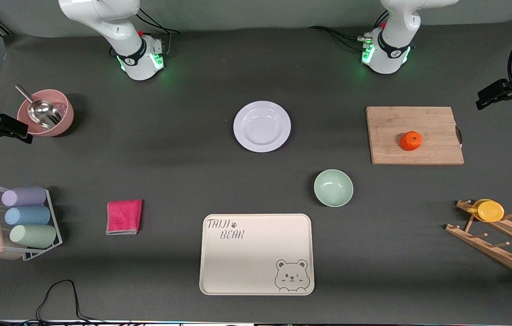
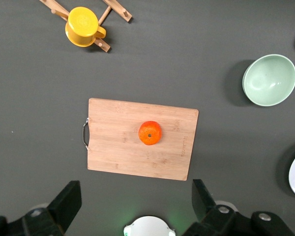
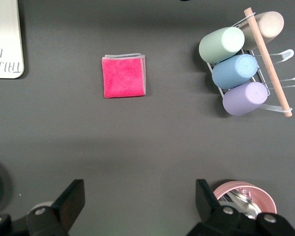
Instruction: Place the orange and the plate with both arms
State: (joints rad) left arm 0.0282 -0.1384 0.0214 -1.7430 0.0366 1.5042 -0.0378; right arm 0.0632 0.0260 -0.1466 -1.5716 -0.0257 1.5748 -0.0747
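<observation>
Front view: the orange [image 1: 411, 141] is seen resting on the wooden cutting board [image 1: 415, 135], toward the left arm's end of the surface from the plate [image 1: 262, 126]. The left claw [image 2: 136, 206] is held wide above the board; the right claw [image 3: 140, 206] is spread wide, nothing gripped.

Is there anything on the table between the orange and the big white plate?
Only the edge of the wooden cutting board under the orange, then bare dark table up to the plate. The front view shows it.
</observation>
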